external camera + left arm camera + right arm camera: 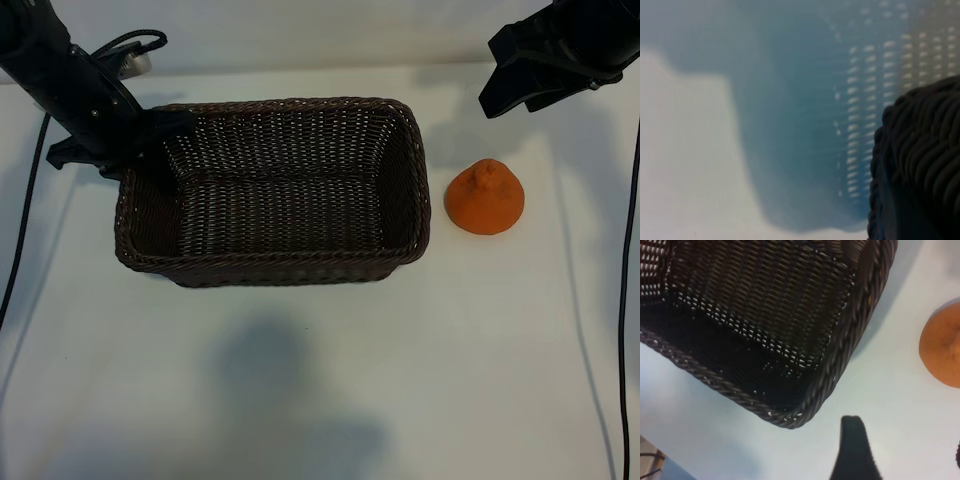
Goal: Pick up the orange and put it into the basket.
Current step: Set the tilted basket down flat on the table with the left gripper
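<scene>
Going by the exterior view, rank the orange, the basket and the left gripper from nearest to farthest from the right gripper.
1. The orange, on the table just below the right gripper.
2. The basket, mid-table.
3. The left gripper, at the basket's far-left corner.

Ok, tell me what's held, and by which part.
Right gripper open, holding nothing; the orange lies free. Left gripper is at the basket rim's corner; whether it grips cannot be told.

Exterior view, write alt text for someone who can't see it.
A dark brown wicker basket sits empty on a white table, with the orange beside its right end. The left gripper is at the basket's left rim; the right arm hangs above the orange.
</scene>
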